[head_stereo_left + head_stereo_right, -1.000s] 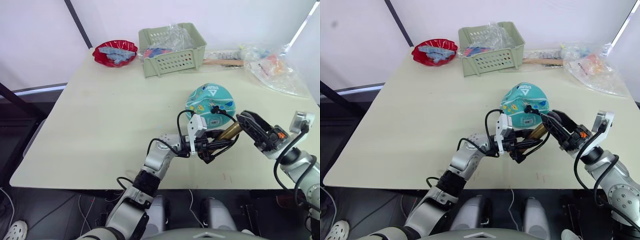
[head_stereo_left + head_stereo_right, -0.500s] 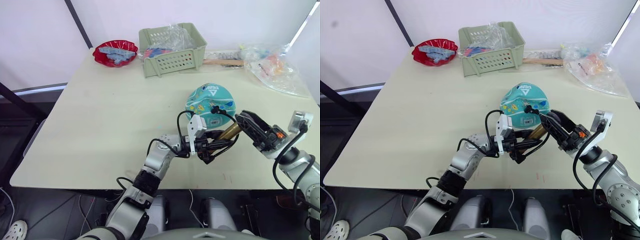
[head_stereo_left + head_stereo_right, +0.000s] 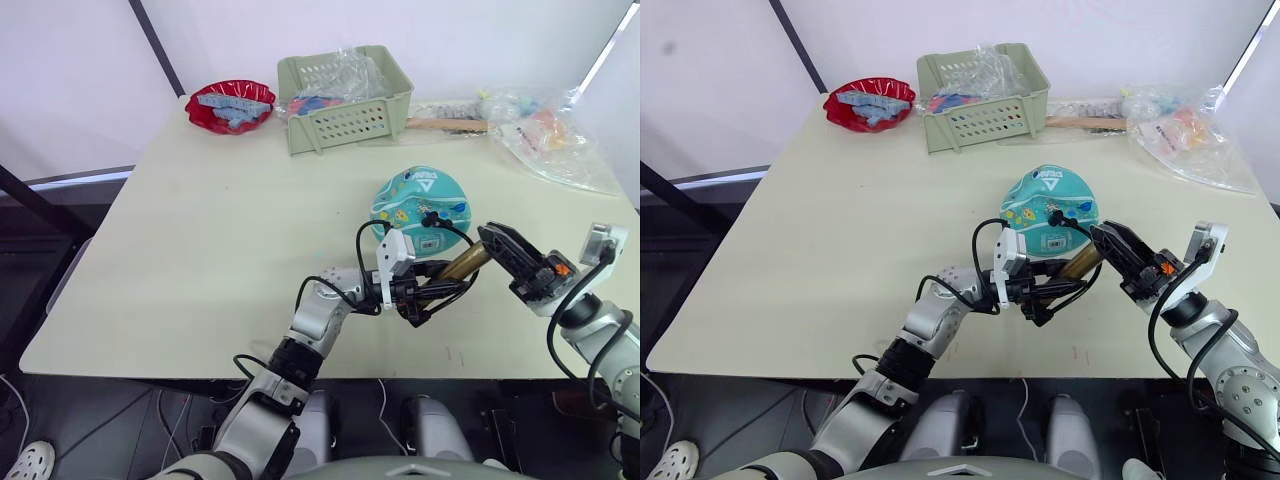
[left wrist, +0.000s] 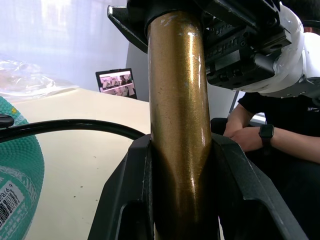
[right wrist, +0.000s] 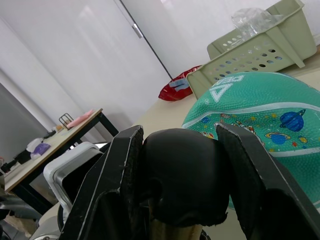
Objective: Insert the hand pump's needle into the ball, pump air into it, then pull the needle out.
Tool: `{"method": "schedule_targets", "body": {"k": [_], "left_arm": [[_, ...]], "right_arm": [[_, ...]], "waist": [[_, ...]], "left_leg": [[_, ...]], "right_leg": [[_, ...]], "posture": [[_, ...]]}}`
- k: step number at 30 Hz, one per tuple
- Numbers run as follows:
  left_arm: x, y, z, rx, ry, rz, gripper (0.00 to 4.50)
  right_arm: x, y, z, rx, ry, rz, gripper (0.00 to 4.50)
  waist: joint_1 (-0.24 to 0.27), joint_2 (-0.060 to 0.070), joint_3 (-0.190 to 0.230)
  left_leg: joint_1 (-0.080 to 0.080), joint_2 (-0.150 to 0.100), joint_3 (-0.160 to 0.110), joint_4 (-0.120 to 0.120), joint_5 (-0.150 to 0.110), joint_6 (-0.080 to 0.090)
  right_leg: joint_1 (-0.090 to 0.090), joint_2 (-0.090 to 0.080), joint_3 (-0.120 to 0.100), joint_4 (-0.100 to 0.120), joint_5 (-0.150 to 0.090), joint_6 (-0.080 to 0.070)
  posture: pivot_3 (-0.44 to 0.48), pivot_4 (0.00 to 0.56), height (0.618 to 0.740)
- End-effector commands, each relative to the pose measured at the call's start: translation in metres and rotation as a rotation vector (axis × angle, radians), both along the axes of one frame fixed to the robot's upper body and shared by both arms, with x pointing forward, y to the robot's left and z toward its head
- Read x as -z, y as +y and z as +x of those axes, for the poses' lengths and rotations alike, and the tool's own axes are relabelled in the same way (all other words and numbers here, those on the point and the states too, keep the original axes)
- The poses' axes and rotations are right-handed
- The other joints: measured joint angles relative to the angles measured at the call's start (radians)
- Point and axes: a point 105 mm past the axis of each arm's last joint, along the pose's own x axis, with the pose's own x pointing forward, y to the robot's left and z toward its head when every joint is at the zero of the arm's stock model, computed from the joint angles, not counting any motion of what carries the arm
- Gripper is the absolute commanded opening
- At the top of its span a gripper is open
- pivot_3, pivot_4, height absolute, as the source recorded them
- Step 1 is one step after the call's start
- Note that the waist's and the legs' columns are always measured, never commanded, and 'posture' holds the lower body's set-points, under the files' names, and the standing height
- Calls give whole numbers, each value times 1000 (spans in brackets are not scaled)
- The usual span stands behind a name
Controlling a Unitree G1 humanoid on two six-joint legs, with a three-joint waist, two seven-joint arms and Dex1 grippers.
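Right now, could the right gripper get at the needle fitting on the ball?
Probably not as it stands: the right gripper is shut on the hand pump's black end cap. The needle sits close by on the ball, unobstructed, but releasing comes first.

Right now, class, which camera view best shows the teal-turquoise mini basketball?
The right eye view: the teal-turquoise mini basketball shows nearly whole. The left eye view matches it; the right wrist view shows its printed side behind that tool; the left wrist view shows an edge.

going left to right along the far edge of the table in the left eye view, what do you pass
red dish → green basket → wooden stick → plastic bags
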Motion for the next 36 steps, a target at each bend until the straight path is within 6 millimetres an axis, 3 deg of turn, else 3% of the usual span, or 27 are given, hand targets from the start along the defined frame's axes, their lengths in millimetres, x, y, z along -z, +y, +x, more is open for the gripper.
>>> {"method": "schedule_targets", "body": {"k": [1, 5, 6, 8, 11, 13, 21, 26, 29, 36], "left_arm": [[-9, -5, 0, 3, -23, -25, 1018], [-8, -4, 1, -2, -11, -21, 1018], [-8, -3, 2, -4, -12, -21, 1821], [-9, -1, 2, -5, -12, -25, 2434], [-11, 1, 2, 6, -21, -21, 3931], [-12, 4, -1, 37, -32, -1, 4462], [-12, 23, -7, 134, -70, 118, 4462], [7, 39, -3, 143, -88, 328, 4462], [24, 40, 2, 124, -82, 424, 4462], [28, 31, 6, 106, -71, 423, 4462]], "right_arm": [[-13, 9, -4, -48, -62, 5, 1787], [-17, 7, -2, -35, -77, -4, 1787], [-19, 6, -1, -33, -86, -9, 1787], [-21, 4, -1, -27, -97, -24, 1787], [-25, 3, -3, -35, -124, -53, 1787], [-28, 5, -4, -51, -155, -101, 1787], [-39, 12, -9, -119, -268, -256, 1787], [-49, 23, -15, -202, -346, -361, 1787], [-53, 30, -18, -255, -375, -396, 1787], [-53, 39, -19, -305, -397, -450, 1787]], "waist": [[0, 0, 0], [0, 0, 0], [0, 0, 0], [0, 0, 0], [0, 0, 0], [0, 0, 0], [-1, 0, 0], [-1, 0, 1], [0, 0, 1], [0, -2, 1]], "left_leg": [[0, 0, 0, 0, 0, 0], [0, 0, 0, 0, 0, 0], [0, 0, 0, 0, 0, 0], [0, 0, 0, 0, 0, 0], [0, 0, 0, 0, 0, 0], [0, 0, 0, 0, 0, 0], [-1, 0, 0, 0, 0, 0], [-1, 0, 0, -1, 0, 0], [-1, 0, 0, 0, 0, 0], [-4, 0, 0, -1, 0, 0]], "right_leg": [[0, 0, 0, 0, 0, 0], [0, 0, 0, 0, 0, 0], [0, 0, 0, 0, 0, 0], [0, 0, 0, 0, 0, 0], [0, 0, 0, 0, 0, 0], [0, 0, 0, 0, 0, 0], [-2, 0, 0, 0, 0, 0], [-2, 1, 0, 0, 0, 0], [-2, 1, 0, 0, 0, 0], [-4, 0, -1, -1, 2, 4]], "posture": [[0, 150, 738], [0, 150, 738], [0, 150, 738], [0, 150, 738], [0, 150, 738], [0, 150, 738], [0, 150, 738], [0, 150, 738], [0, 150, 738], [0, 150, 738]]}}
